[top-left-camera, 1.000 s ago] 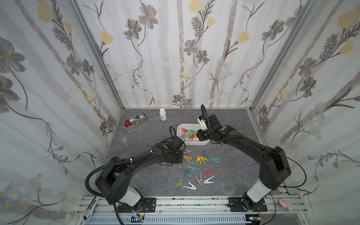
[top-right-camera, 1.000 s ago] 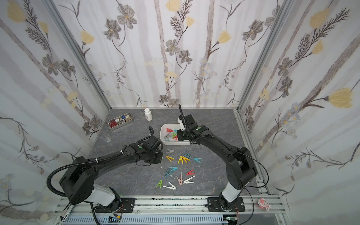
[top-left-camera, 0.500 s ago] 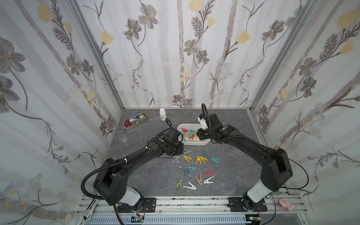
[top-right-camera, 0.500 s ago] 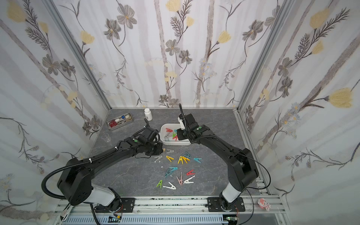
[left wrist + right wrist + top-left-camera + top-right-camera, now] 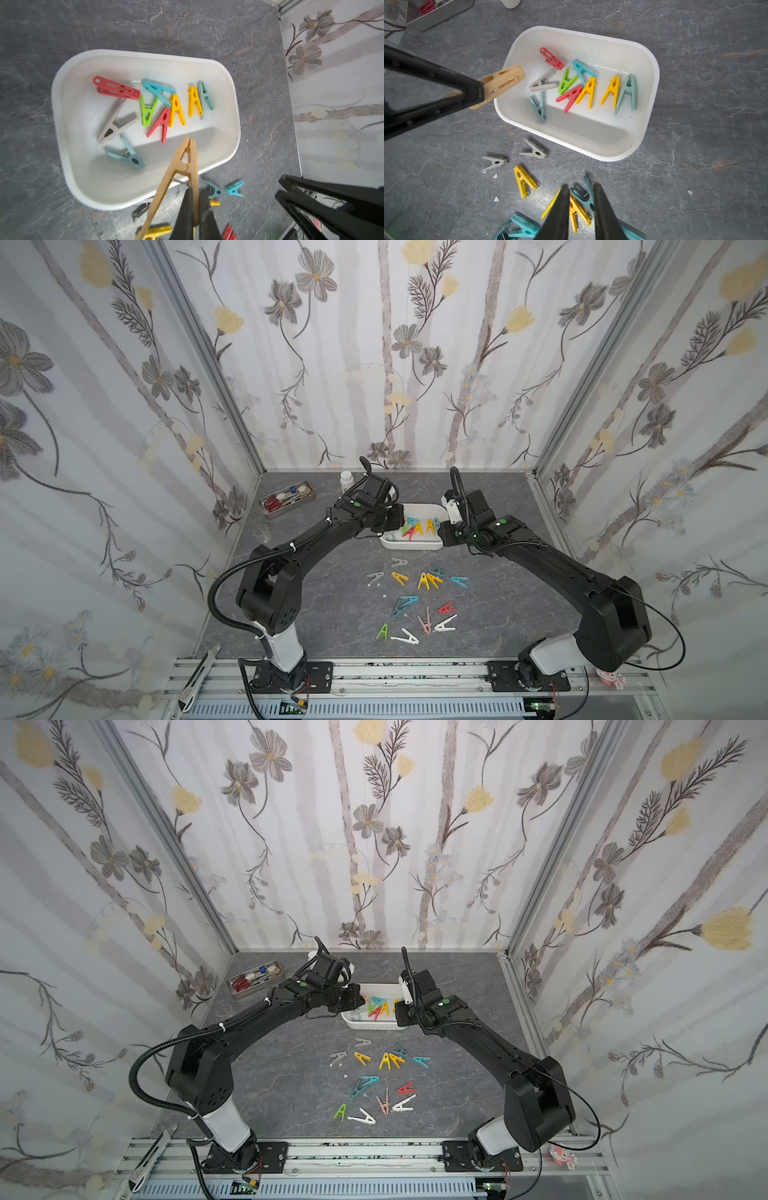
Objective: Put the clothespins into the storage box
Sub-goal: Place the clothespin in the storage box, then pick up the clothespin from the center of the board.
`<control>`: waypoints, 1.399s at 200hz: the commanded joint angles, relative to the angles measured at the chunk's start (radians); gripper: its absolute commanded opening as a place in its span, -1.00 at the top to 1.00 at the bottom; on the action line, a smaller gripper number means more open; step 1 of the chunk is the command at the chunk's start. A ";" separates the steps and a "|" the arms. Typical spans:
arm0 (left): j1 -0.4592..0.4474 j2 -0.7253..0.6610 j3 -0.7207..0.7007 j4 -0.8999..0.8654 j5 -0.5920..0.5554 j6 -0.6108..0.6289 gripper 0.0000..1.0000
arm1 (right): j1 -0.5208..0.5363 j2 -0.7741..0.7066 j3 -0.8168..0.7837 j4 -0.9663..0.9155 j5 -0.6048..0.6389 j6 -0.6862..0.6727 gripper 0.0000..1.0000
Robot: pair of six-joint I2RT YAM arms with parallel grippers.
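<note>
The white storage box (image 5: pixel 411 546) holds several clothespins (image 5: pixel 176 110) in red, yellow, teal, green and grey. My left gripper (image 5: pixel 194 191) is shut on one leg of a beige clothespin (image 5: pixel 182 164), whose tip hangs above the box just inside its rim (image 5: pixel 62 116). In the right wrist view the same beige clothespin (image 5: pixel 502 81) pokes over the box's edge (image 5: pixel 652 99). My right gripper (image 5: pixel 580 187) hovers open and empty above a yellow clothespin (image 5: pixel 577 209) and a teal one on the table, beside the box. Several more clothespins (image 5: pixel 428 580) lie scattered nearer the front.
A metal tray (image 5: pixel 286 499) with scissors and pens stands at the back left, with a small white bottle (image 5: pixel 346 480) to its right. A clear cup (image 5: pixel 262 533) sits near the left wall. White crumbs (image 5: pixel 495 175) dot the table by the grey pegs.
My left gripper has risen from the table with the beige clothespin and travelled back to the box's rim. The right arm has moved a little to the right.
</note>
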 commanded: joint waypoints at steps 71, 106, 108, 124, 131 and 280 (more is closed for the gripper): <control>0.001 0.212 0.227 -0.009 -0.006 0.035 0.69 | -0.030 -0.084 -0.076 -0.001 0.040 -0.002 0.51; 0.003 0.200 0.228 -0.018 -0.023 0.044 0.49 | -0.035 -0.090 -0.094 0.015 0.029 -0.003 0.51; 0.002 0.201 0.228 -0.019 -0.024 0.045 0.49 | -0.035 -0.091 -0.095 0.015 0.028 -0.001 0.51; 0.002 0.196 0.229 -0.027 -0.030 0.055 0.49 | -0.036 -0.098 -0.101 0.022 0.026 0.004 0.51; 0.002 0.193 0.230 -0.031 -0.030 0.057 0.49 | -0.035 -0.101 -0.104 0.024 0.026 0.007 0.51; -0.021 0.000 -0.006 0.009 -0.115 0.040 0.36 | -0.002 -0.169 -0.208 0.040 -0.005 0.040 0.50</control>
